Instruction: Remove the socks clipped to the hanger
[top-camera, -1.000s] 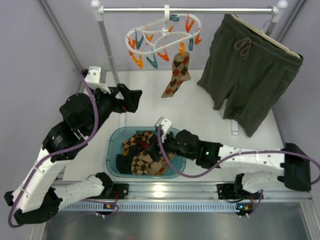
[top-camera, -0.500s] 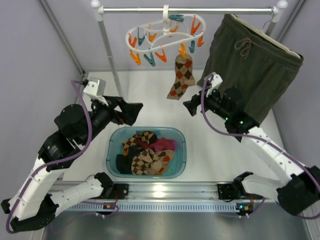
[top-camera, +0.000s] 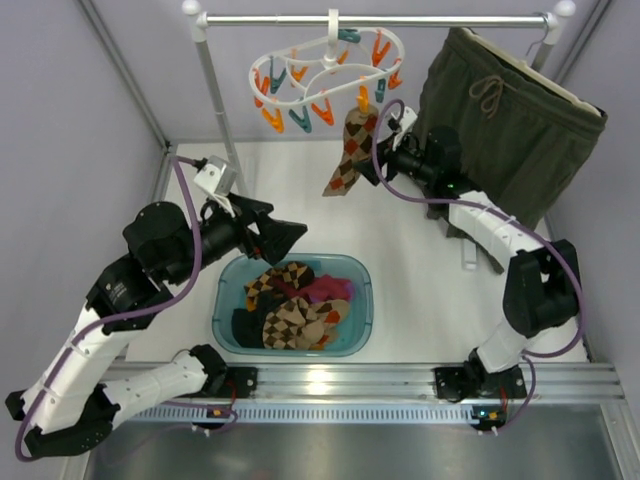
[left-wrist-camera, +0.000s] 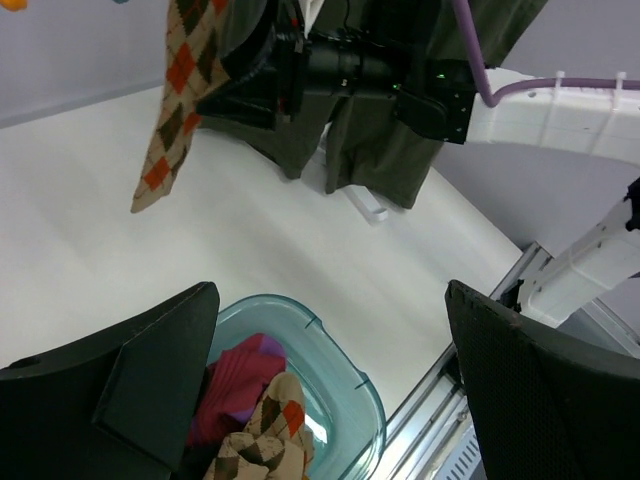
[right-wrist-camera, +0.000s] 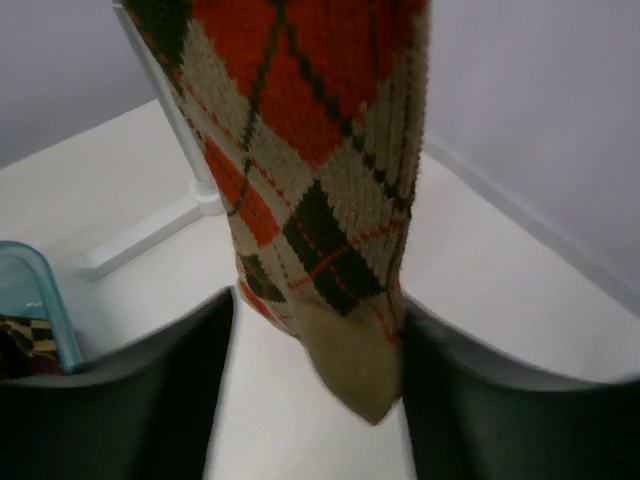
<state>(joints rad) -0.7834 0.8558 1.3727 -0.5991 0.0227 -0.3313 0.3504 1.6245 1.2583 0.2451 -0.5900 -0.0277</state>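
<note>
Inside right end effector (right-wrist-camera: 318, 300), hanging sock (right-wrist-camera: 310, 150)

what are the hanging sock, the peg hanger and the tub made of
Hanging sock: knitted yarn, matte; the stitch rows show up close, but the fibre cannot be told.
Hanger: looks like smooth white moulded plastic.
Tub: translucent teal plastic, slightly glossy; light shows through its wall.

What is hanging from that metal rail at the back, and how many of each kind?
White peg hanger: 1
Argyle sock, clipped to that hanger: 1
Olive-green shorts: 1
Total: 3
</note>
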